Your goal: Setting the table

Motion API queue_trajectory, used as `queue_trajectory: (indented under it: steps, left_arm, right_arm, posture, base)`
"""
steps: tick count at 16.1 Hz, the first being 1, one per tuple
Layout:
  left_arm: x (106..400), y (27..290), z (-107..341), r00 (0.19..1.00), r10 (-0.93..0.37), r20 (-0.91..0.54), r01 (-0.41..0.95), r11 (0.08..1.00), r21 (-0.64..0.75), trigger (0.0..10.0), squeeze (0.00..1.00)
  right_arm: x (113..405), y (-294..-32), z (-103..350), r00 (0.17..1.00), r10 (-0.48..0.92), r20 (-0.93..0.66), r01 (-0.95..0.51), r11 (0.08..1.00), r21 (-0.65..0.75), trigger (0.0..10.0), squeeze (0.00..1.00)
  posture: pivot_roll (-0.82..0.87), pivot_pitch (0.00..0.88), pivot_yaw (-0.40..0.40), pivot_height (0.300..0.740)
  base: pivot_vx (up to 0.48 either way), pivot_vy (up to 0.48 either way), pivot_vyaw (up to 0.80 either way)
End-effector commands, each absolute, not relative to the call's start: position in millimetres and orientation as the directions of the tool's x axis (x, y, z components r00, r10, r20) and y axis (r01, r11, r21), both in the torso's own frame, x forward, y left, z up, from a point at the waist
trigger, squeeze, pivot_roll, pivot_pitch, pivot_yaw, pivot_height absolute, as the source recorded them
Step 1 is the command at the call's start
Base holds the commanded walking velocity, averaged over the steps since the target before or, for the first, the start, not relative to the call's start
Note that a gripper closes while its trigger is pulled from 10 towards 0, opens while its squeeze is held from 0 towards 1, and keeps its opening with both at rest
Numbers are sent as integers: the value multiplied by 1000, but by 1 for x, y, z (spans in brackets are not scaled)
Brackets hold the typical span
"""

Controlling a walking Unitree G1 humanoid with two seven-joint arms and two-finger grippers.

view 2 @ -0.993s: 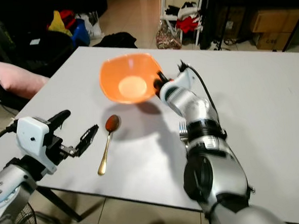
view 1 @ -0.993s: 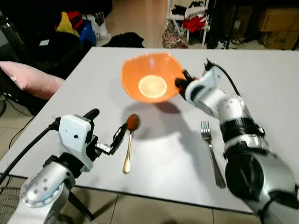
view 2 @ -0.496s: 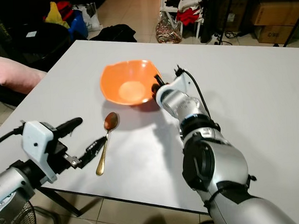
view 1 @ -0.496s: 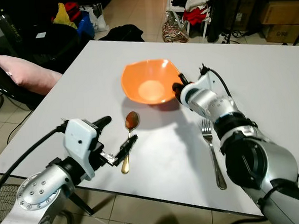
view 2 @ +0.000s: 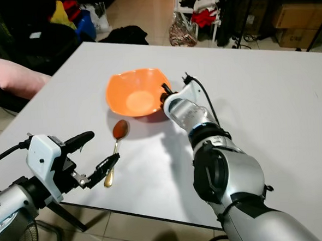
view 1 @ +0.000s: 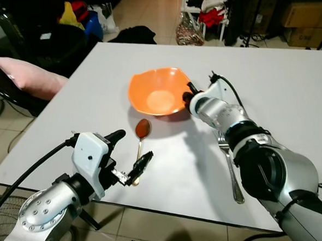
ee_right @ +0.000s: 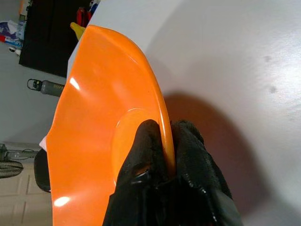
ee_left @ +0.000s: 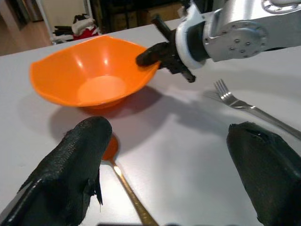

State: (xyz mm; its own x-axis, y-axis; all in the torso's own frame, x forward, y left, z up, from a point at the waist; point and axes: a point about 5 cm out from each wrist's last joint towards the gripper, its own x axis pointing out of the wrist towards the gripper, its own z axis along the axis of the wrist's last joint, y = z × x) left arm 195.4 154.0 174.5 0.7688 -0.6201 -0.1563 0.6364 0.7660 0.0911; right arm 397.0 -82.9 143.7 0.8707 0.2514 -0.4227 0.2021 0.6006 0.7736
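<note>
An orange bowl [view 1: 156, 93] is at the middle of the white table [view 1: 290, 90], low over or on its surface; I cannot tell which. My right gripper [view 1: 189, 97] is shut on the bowl's right rim, and the right wrist view shows its fingers [ee_right: 188, 160] pinching the rim [ee_right: 160, 113] from both sides. A gold spoon [view 1: 141, 131] with a reddish head lies in front of the bowl, handle toward me. My left gripper [view 1: 128, 151] is open over the handle's near end, holding nothing. A silver fork [view 1: 229, 160] lies to the right of the spoon.
The table's near edge runs just under my left gripper. A pink cushion [view 1: 27, 79] lies off the table's left side. Bags and clothes [view 1: 78, 22] sit on the floor beyond, with cardboard boxes [view 1: 299, 16] at the back right.
The right gripper has brought the bowl down from a tilted, raised hold to near the table. My left gripper has drawn back along the spoon toward the near edge.
</note>
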Motion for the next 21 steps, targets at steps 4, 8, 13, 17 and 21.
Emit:
queue_trajectory:
  steps: [4, 8, 13, 17, 21]
  left_arm:
    - [190, 159, 179, 780, -602, -170, 622, 775, 111, 10000, 0]
    - [184, 158, 180, 773, -607, -185, 630, 770, 103, 10000, 0]
    - [185, 159, 181, 778, -601, -182, 623, 776, 100, 10000, 0]
    - [187, 157, 181, 773, -608, -182, 629, 772, 95, 10000, 0]
    - [190, 157, 181, 771, -611, -180, 632, 769, 97, 10000, 0]
  right_arm:
    - [405, -73, 167, 899, 244, -363, 152, 605, 782, 10000, 0]
    - [405, -65, 173, 898, 250, -361, 149, 600, 786, 10000, 0]
    - [405, -57, 176, 893, 278, -353, 130, 590, 797, 10000, 8]
    - [405, -56, 177, 893, 284, -349, 131, 579, 805, 10000, 1000]
    - [405, -57, 178, 894, 282, -349, 137, 569, 811, 10000, 1000]
  posture:
    - [29, 150, 35, 740]
    - [38, 182, 31, 740]
    - [39, 180, 22, 740]
    - [35, 172, 26, 740]
    - [32, 162, 29, 740]
  base:
    - [0, 0, 0]
    - [0, 0, 0]
    - [0, 0, 0]
    - [0, 0, 0]
    - [0, 0, 0]
